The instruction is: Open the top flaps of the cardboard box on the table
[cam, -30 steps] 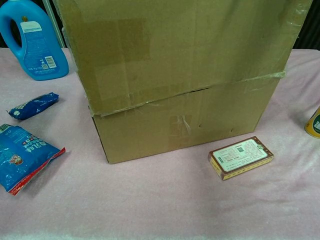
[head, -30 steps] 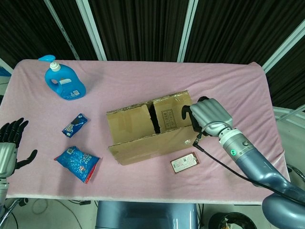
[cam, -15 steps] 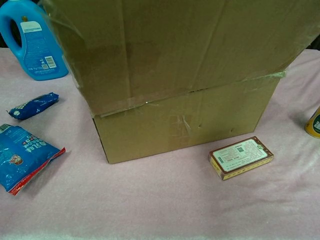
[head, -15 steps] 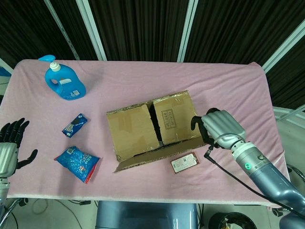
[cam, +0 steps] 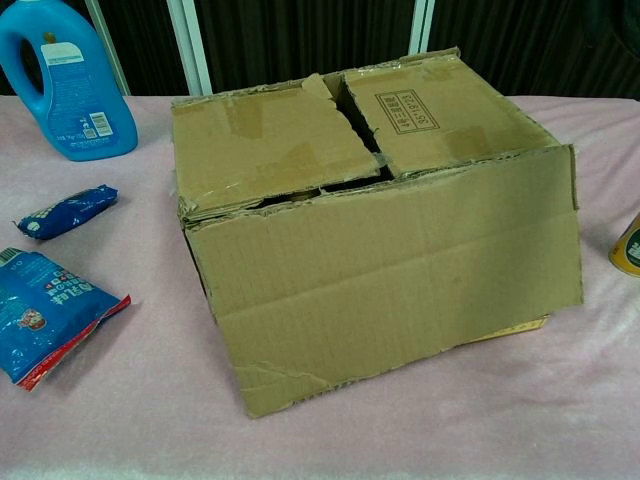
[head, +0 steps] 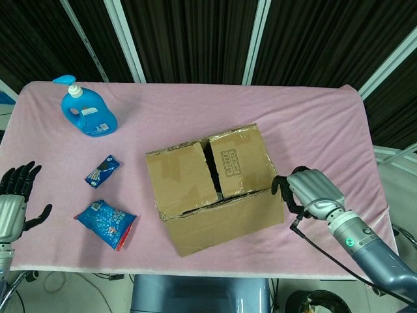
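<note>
The cardboard box (head: 212, 186) stands mid-table. Its long front flap (cam: 400, 280) hangs folded down over the near side. Two inner flaps, the left one (cam: 265, 145) and the right one (cam: 440, 105), still lie flat on top with a dark gap between them. My right hand (head: 307, 192) hovers just right of the front flap's right end, fingers curled in. The chest view shows no fingers on the flap. My left hand (head: 14, 195) is at the table's left edge, fingers spread, holding nothing.
A blue detergent bottle (head: 88, 111) stands at the back left. A small blue cookie pack (head: 102, 171) and a blue snack bag (head: 105, 223) lie left of the box. A yellow can (cam: 628, 245) peeks in at the right. A small carton (cam: 520, 325) is almost hidden under the flap.
The front flap swung out from on top of the box and dropped down over its near side, covering the small carton. My right hand moved with it toward me. The left hand stayed put.
</note>
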Controlling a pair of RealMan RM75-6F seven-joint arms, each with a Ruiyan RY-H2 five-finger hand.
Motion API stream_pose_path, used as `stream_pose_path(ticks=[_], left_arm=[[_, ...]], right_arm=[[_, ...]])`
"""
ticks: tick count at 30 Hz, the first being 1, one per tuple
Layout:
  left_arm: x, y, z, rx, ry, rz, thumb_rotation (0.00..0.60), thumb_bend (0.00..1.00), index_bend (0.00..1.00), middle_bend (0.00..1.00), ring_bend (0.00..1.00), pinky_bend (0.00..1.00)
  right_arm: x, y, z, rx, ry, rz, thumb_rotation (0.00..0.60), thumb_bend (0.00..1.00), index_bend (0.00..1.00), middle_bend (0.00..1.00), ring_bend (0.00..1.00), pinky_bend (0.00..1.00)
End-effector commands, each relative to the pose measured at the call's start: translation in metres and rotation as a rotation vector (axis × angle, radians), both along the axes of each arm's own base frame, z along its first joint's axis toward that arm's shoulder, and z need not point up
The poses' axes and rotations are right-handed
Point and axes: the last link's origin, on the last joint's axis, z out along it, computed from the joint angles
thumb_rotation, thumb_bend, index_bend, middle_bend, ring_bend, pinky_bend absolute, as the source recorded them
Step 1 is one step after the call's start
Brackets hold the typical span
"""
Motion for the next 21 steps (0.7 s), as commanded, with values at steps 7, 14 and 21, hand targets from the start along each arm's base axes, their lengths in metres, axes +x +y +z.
stream_pose_path(ticks=[7, 14, 21], left_arm=[[0.010, 0.008, 0.002, -0.036, 0.046, -0.014, 0.600, 0.28, 0.00, 0.01, 0.00, 0.00], [0.041, 0.033, 0.010, -0.093, 0.125, -0.097, 0.600, 0.28, 0.00, 0.02, 0.00, 0.00], [0.110, 0.075, 0.013, -0.216, 0.227, -0.262, 0.600, 0.30, 0.00, 0.02, 0.00, 0.02]], right_arm=[[-0.081, 0.005, -0.001, -0.289, 0.112, -0.002, 0.600, 0.56, 0.12, 0.13, 0.07, 0.22], [-0.138, 0.025, -0.010, -0.477, 0.179, -0.069, 0.600, 0.54, 0.01, 0.00, 0.00, 0.22], [-0.190, 0.044, -0.025, -0.580, 0.170, -0.181, 0.600, 0.54, 0.01, 0.00, 0.00, 0.22]])
